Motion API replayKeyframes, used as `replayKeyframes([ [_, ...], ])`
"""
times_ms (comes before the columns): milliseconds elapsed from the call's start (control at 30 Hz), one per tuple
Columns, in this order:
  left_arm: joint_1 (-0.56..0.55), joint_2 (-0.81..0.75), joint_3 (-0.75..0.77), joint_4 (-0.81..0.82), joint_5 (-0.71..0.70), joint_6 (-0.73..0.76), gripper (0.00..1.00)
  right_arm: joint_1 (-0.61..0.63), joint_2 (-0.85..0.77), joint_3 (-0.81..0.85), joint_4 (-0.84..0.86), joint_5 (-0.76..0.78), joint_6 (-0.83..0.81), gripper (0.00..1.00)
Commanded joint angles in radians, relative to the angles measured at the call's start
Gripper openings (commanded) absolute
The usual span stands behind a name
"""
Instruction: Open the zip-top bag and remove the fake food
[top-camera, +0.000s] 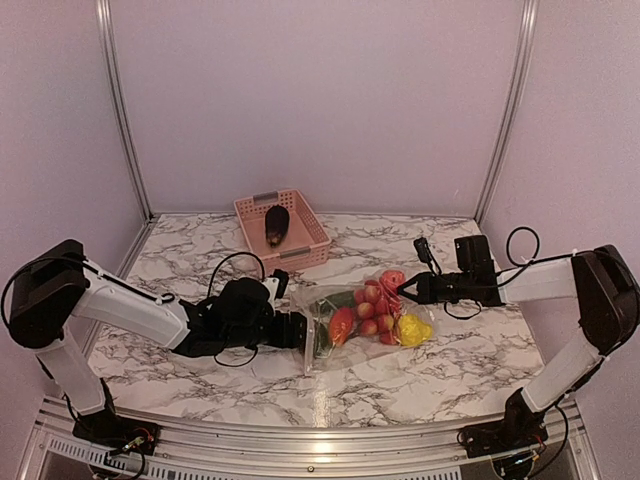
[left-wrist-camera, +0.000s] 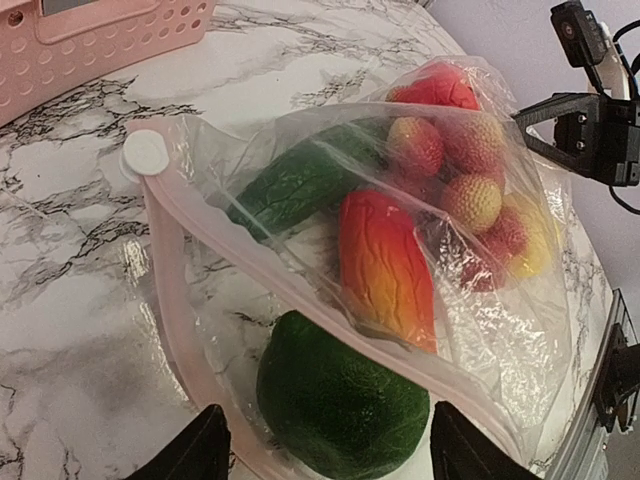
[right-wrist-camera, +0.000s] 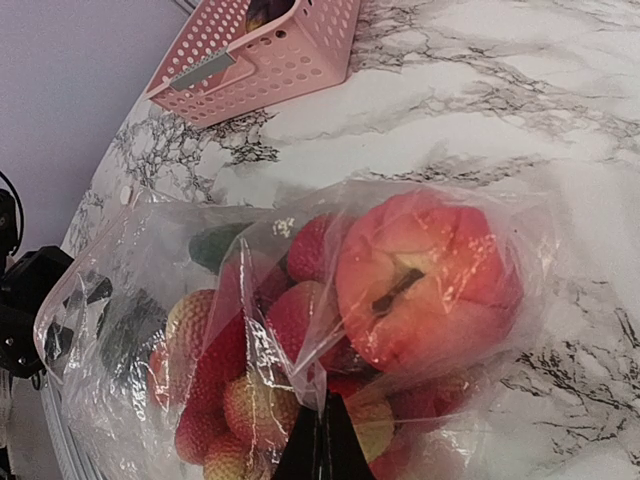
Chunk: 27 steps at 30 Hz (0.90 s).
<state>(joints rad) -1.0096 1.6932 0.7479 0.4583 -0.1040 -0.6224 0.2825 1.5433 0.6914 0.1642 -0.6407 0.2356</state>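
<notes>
Presently listed, largest first.

- White marble-veined table (top-camera: 480, 365): bears the large clear crinkly plastic zip-top bag (left-wrist-camera: 500, 340) at its middle, mouth agape.
- Left arm (top-camera: 130, 315): stretched low to the bag's left end. The left gripper (top-camera: 298, 333) is released, fingers spread wide at the mouth.
- Right arm (top-camera: 545, 280): reaching level from the bag's right. The right gripper (right-wrist-camera: 320, 450) is pinched closed on the plastic.
- Pink slotted plastic basket (top-camera: 318, 240): behind the bag, holding a dark purple eggplant (top-camera: 276, 224).
- Inside the bag: dark green oval fruit (left-wrist-camera: 340, 400), pinkish-red round fruit (right-wrist-camera: 425, 280), red ball cluster (left-wrist-camera: 470, 195), yellow lumpy fruit (top-camera: 413, 328).
</notes>
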Motion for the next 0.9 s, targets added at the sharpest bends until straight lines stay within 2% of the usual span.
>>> replayKeyframes([
  [0,-0.017,0.064,0.082,-0.046,0.002,0.001,0.73,0.009,0.008,0.002,-0.001,-0.005,-0.001,0.00],
  [233,-0.028,0.168,0.203,-0.196,-0.025,0.009,0.78,0.009,0.008,-0.002,0.000,-0.008,-0.002,0.00],
  [400,-0.034,0.198,0.227,-0.277,-0.058,0.011,0.78,0.009,0.006,-0.001,-0.003,-0.002,-0.003,0.00],
  [667,-0.032,0.087,0.135,-0.235,-0.086,0.008,0.53,0.001,0.008,0.001,-0.009,0.007,-0.013,0.00],
  [867,-0.030,-0.017,0.057,-0.178,-0.075,0.007,0.50,-0.024,0.002,0.002,-0.017,0.005,-0.019,0.00],
])
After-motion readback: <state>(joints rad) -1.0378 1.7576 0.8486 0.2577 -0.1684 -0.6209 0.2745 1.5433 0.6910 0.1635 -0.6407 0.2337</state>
